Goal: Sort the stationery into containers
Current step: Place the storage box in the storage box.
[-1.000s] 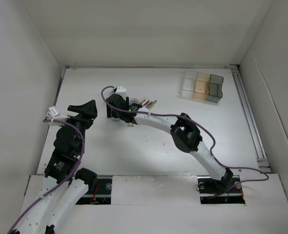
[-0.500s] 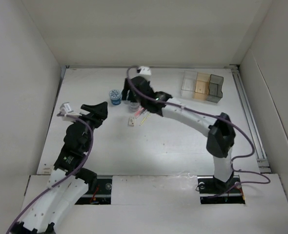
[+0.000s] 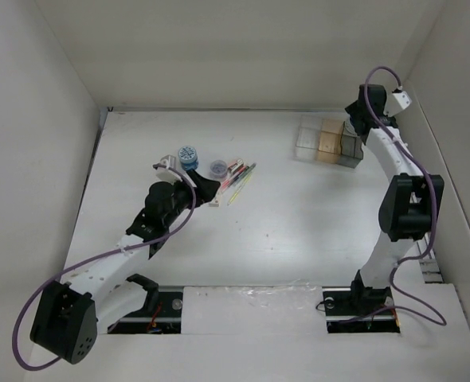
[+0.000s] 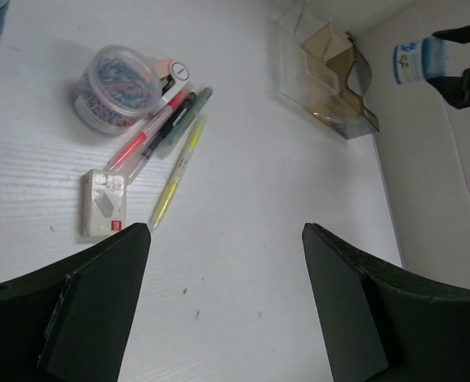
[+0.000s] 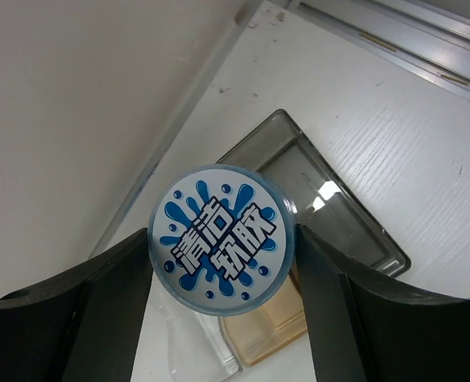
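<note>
Desk (image 3: 299, 215) white. My right claw (image 5: 221, 255) has carried blue tub from pile to above tray (image 3: 328, 146), clamped on it; drop due. My left claw (image 4: 225, 270) wide, moved near pens (image 4: 171, 127); pot (image 4: 117, 79), second blue tub unsorted.

Left tool (image 4: 226, 231), jaws apart, hovers above pens (image 4: 154, 131), pot (image 4: 115, 83) and beige block (image 4: 103, 204).

White table (image 3: 299, 231) — pale enclosing walls (image 3: 243, 48)
</note>
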Controlling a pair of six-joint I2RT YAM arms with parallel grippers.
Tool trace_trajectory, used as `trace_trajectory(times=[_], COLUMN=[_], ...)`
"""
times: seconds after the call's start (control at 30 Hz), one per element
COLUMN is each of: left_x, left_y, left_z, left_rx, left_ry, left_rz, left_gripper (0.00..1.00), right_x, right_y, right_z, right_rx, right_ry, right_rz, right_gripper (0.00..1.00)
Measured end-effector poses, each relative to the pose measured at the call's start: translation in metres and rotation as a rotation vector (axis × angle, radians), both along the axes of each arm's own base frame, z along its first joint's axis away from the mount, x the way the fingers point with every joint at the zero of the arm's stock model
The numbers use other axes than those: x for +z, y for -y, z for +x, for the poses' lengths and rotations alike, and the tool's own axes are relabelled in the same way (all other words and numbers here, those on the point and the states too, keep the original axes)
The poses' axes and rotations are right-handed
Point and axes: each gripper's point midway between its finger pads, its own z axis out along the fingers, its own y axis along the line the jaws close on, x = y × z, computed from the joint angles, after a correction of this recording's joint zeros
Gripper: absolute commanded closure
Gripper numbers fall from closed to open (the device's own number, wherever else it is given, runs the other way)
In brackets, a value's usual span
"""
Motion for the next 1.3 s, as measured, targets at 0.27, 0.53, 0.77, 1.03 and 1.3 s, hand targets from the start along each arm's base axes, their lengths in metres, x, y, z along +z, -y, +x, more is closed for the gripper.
trace_trajectory(times=[0.27, 0.53, 0.77, 1.03, 1.3], left_x=[0.011, 0.013, 0.012, 0.016, 0.018], left_y=[0.019, 0.02, 0.018, 0.015, 0.014], left_z=[-0.009, -0.009, -0.008, -0.007, -0.005], left_rx=[-0.088, -0.094, -0.081, -0.069, -0.059], left_ry=[0.062, 0.075, 0.074, 0.086, 0.092], left_rz=[0.018, 0.031, 0.037, 0.037, 0.04], left_gripper=[0.24, 0.24, 0.24, 0.24, 0.24], right_x=[-0.04, -0.041, -0.066, -0.098, -0.098], right_y=[0.038, 0.042, 0.041, 0.037, 0.029], right_z=[0.026, 0.033, 0.037, 0.039, 0.042], right_rx=[-0.04, -0.035, -0.027, -0.004, 0.011], right_ry=[-0.083, -0.084, -0.125, -0.184, -0.179], right_rz=[0.035, 0.037, 0.045, 0.057, 0.049], right_gripper=[0.55, 0.55, 0.55, 0.51, 0.18])
